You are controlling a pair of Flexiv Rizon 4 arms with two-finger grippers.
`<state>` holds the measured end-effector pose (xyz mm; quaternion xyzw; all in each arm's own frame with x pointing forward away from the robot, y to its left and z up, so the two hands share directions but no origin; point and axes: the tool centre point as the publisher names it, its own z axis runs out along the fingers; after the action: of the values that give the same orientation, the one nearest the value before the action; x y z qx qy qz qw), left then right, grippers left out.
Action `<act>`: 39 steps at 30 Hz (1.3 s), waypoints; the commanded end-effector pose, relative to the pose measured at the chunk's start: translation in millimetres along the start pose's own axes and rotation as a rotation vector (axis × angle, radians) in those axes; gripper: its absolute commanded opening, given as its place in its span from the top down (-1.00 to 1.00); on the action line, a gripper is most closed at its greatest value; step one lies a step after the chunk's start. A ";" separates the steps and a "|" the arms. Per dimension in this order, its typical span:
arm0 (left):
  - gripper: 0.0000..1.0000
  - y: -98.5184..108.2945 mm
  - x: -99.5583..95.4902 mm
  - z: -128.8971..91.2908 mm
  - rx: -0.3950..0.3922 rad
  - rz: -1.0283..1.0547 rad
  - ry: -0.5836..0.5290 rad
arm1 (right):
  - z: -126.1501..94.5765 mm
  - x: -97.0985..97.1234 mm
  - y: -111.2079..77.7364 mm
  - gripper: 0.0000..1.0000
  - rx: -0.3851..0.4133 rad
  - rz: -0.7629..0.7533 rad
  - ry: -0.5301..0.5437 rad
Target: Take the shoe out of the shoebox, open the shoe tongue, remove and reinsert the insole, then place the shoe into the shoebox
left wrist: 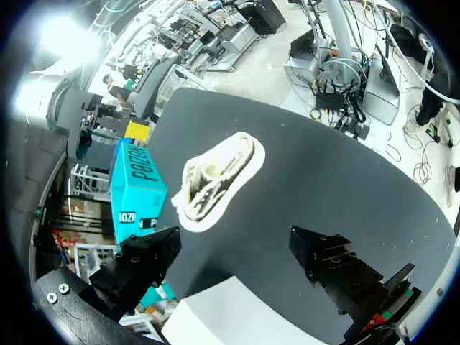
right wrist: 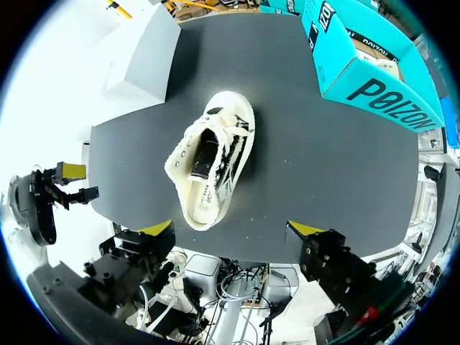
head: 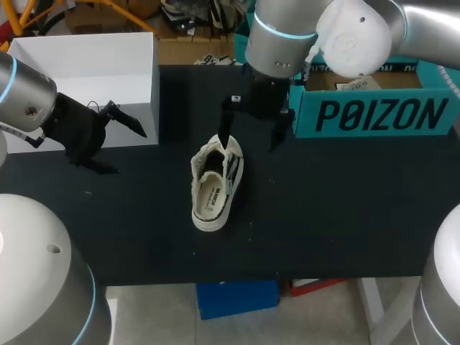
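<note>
From the head view, the shoe (head: 217,188) lies on its sole on the table (head: 345,215), out of the teal shoebox (head: 381,108). The right gripper (head: 251,135) hangs over the laced end with its fingers spread and holds nothing. The left gripper (head: 118,144) is well apart by the white box (head: 93,72), also spread and empty.

In the left wrist view, the shoe (left wrist: 215,180) sits far ahead of that gripper (left wrist: 244,266), beside the shoebox (left wrist: 136,190). It looks like a light canvas shoe with a soft upper on a stiffer rubber sole.

In the right wrist view, the shoe (right wrist: 208,162) lies straight ahead of the gripper (right wrist: 231,230), with its opening facing up and the printed insole showing inside. The upper will likely fold under a pinch, so the rubber sidewalls or the heel rim seem the firmest hold. The insole is probably thin and bendy and best pinched at its heel edge while the other gripper steadies the sole.
</note>
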<state>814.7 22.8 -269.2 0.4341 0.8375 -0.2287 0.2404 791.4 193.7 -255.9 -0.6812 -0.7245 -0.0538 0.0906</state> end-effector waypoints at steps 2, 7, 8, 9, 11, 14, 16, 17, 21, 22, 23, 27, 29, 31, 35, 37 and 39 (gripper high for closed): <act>-1.00 -0.6 0.7 -0.7 -0.002 0.002 0.001 | 0.2 -0.3 -0.4 -1.00 -0.001 0.001 0.002; -1.00 -0.6 0.7 -0.7 -0.002 0.002 0.001 | 3.7 6.9 6.6 -1.00 0.038 -0.042 -0.098; -1.00 -0.6 0.7 -0.7 -0.002 0.002 0.001 | 6.0 8.4 8.0 -1.00 0.046 -0.048 -0.114; -1.00 -0.6 0.7 -0.7 -0.002 0.002 0.001 | 8.3 9.6 9.2 -1.00 0.056 -0.049 -0.144; -1.00 -0.6 0.7 -0.7 -0.002 0.002 0.001 | 12.5 11.2 11.6 -1.00 0.058 -0.051 -0.167; -1.00 -0.6 0.7 -0.7 -0.002 0.002 0.001 | 18.9 13.6 14.2 -1.00 0.063 -0.057 -0.202; -1.00 -0.6 0.7 -0.7 -0.002 0.002 0.001 | 23.8 15.9 14.7 -1.00 0.072 -0.060 -0.231; -1.00 -0.6 0.7 -0.7 -0.002 0.002 0.001 | 26.5 16.5 14.9 -1.00 0.075 -0.062 -0.242; -1.00 -0.6 0.7 -0.7 -0.002 0.002 0.001 | 35.3 17.6 14.5 -1.00 0.066 -0.055 -0.250; -1.00 -0.6 0.7 -0.7 -0.002 0.002 0.001 | 37.2 18.2 14.4 -1.00 0.065 -0.055 -0.250; -1.00 -0.6 0.7 -0.7 -0.002 0.002 0.001 | 39.1 18.7 14.4 -1.00 0.063 -0.053 -0.250; -1.00 -0.6 0.7 -0.7 -0.002 0.002 0.001 | 47.9 20.8 15.0 -1.00 0.055 -0.051 -0.259; -1.00 -0.6 0.7 -0.7 -0.002 0.002 0.001 | 51.1 21.3 15.8 -1.00 0.048 -0.056 -0.258; -1.00 -0.6 0.7 -0.7 -0.002 0.002 0.001 | 53.5 20.3 16.8 -1.00 0.042 -0.058 -0.258; -1.00 -0.6 0.7 -0.7 -0.002 0.002 0.001 | 56.5 16.6 19.1 -1.00 0.030 -0.057 -0.254; -1.00 -0.6 0.7 -0.7 -0.002 0.002 0.001 | 58.3 15.2 20.2 -1.00 0.026 -0.058 -0.252; -1.00 -0.6 0.7 -0.7 -0.002 0.002 0.001 | 60.7 14.0 21.3 -1.00 0.021 -0.058 -0.250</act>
<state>814.7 22.8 -269.2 0.4341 0.8376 -0.2287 0.2404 808.4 222.7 -309.0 -0.6601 -0.7501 0.0404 0.0022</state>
